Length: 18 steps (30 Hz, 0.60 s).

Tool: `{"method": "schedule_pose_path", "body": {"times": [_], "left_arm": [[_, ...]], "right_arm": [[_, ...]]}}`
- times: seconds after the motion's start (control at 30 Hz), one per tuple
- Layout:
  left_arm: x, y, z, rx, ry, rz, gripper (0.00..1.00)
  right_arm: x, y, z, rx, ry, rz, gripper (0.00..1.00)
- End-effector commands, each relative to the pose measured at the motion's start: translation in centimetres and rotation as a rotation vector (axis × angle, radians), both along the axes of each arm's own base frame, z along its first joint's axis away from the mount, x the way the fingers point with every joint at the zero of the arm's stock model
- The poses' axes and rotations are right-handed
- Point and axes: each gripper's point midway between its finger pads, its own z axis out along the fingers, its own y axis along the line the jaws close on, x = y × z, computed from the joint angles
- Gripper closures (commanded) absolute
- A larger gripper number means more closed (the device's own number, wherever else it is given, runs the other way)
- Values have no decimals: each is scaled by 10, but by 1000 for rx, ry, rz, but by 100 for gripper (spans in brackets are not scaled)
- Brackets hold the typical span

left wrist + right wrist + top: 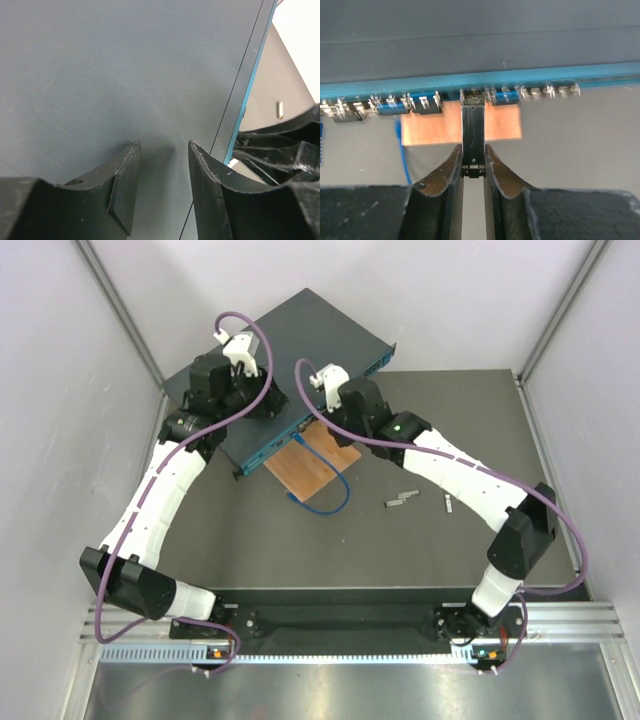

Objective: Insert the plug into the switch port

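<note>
While the right gripper (472, 152) points at the front of the switch (300, 340), its two fingers are pressed tight on the plug (472, 125). The plug is a thin dark bar. It sticks straight out from between the fingers, and its far end meets the row of ports (427, 102) on the long narrow blue face. It sits about in the middle of the row seen from the right wrist (how far in it goes, I cannot tell). Any writing on that face is too blurred to read.

The switch is a big flat dark blue-green box. It lies slanted at the far left of the dark table (420, 540), with its port side turned toward the arms.

The left gripper (162, 175) is above the flat top of the switch. Its fingers are apart and nothing is between them.

A thin orange-brown board (310, 468) lies on the table, partly under the front edge of the switch. A blue cable (330, 502) curls just beside the board. A few small grey pieces (400, 500) lie to the right, well apart from the switch.
</note>
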Motion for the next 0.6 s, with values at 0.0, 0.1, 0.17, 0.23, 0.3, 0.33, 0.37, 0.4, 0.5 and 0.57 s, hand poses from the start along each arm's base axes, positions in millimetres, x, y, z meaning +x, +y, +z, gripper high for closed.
{"method": "schedule_pose_path", "body": {"times": [0.0,0.1,0.17,0.23,0.3,0.33,0.37,0.4,0.5,0.57], "left_arm": [[3,-2,0,-7,-2,-9,52],[3,-2,-2,-5,2,-9,52],[3,-2,-3,-5,6,-10,52],[2,-2,-5,-3,10,-9,52],[1,-2,-4,-8,6,-11,52],[1,-2,-4,-7,7,-9,52],[1,-2,-3,-9,4,-11,52],[1,-2,-5,-6,8,-11,52],[3,-3,-4,-8,9,-12,52],[3,-3,-4,-8,9,-12,51]], "right_arm": [[13,48,73,273,-132,116,100],[7,50,71,275,-115,146,100],[4,47,74,275,-118,145,100],[1,44,79,272,-129,151,100],[4,40,82,262,-141,140,100],[6,38,85,256,-154,135,100],[8,37,87,255,-158,130,100],[10,36,89,259,-161,129,100],[17,44,101,277,-181,146,100],[18,46,107,283,-190,147,100]]}}
